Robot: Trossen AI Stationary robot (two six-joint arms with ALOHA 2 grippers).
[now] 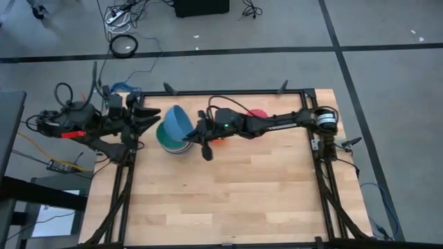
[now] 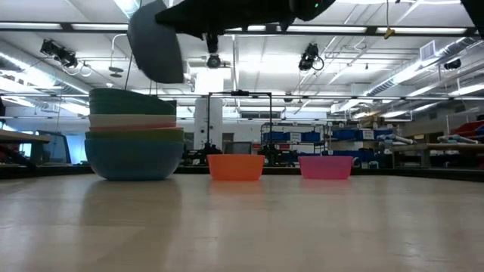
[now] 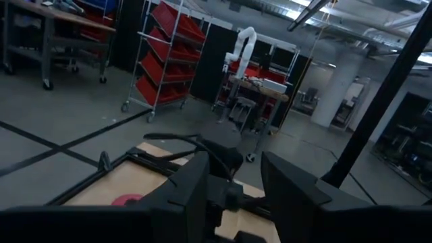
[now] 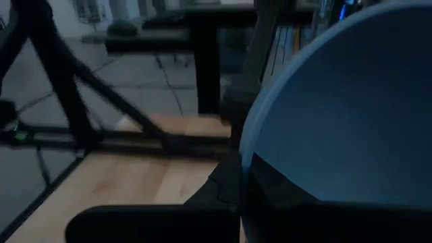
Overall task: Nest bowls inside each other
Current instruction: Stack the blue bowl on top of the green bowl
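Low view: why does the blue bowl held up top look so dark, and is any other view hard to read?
Low view: the blue bowl is backlit by bright ceiling strip lights, so it reads nearly grey. Right wrist view: dim and soft, with the same bowl filling the frame close up. High view: evenly lit.

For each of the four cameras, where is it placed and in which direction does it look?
High view: overhead, straight down; both arms, right gripper shut on the blue bowl above the stack of bowls.
Low view: table height, level; stack, orange bowl, pink bowl, held bowl.
Left wrist: own open fingers, room beyond.
Right wrist: own fingers, blue bowl.
Shared: the blue bowl, in three views.
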